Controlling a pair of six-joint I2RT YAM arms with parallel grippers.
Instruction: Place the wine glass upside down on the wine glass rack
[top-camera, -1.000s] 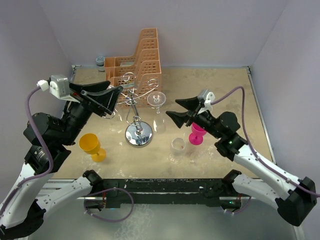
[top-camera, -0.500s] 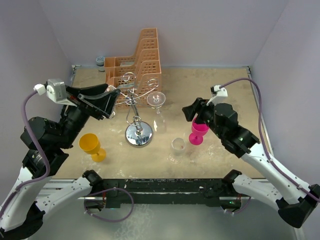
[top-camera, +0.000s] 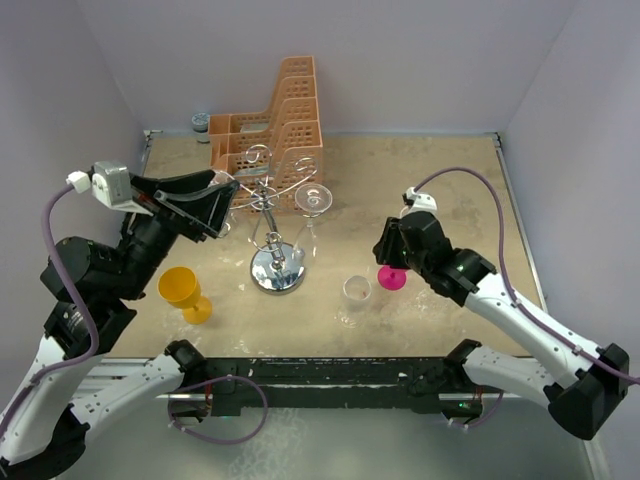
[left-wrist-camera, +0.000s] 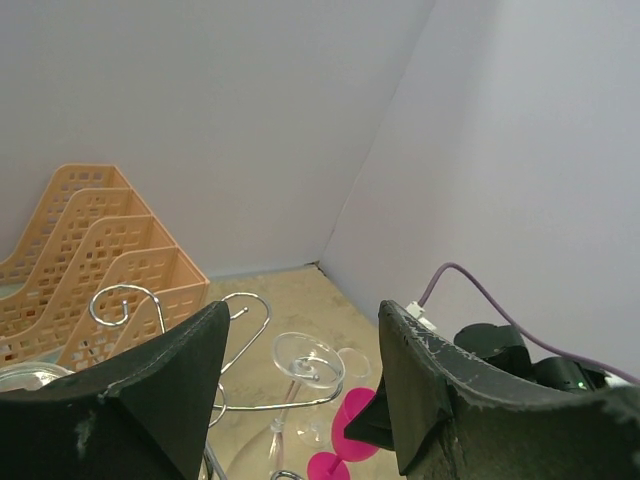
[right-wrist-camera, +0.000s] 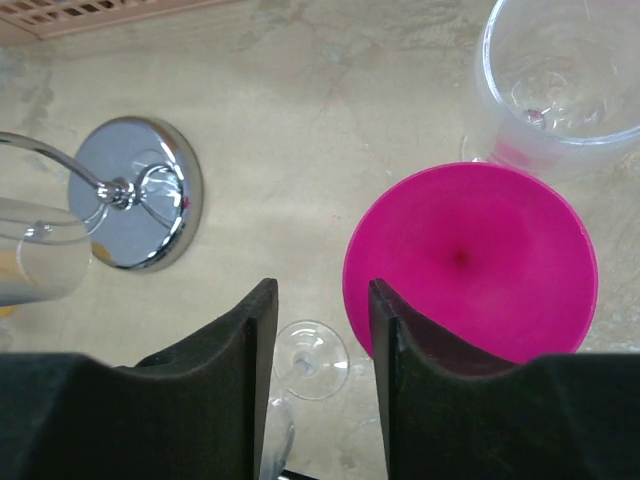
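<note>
A clear wine glass hangs upside down by its foot from an arm of the silver wine glass rack, whose chrome base rests on the table. The same glass shows between the fingers of my left gripper, which is open and empty, raised left of the rack. My right gripper points down, jaws partly open, straddling the left rim of a pink goblet. Far below the gap lies a clear glass foot. From above, that gripper covers part of the goblet.
An upright clear glass stands left of the pink goblet, and a yellow goblet stands front left. An orange stepped basket sits behind the rack by the back wall. Side walls close in on both sides.
My right gripper swung from level to pointing down over the pink goblet, and its jaws narrowed. The left arm shifted slightly at first, then held still.
</note>
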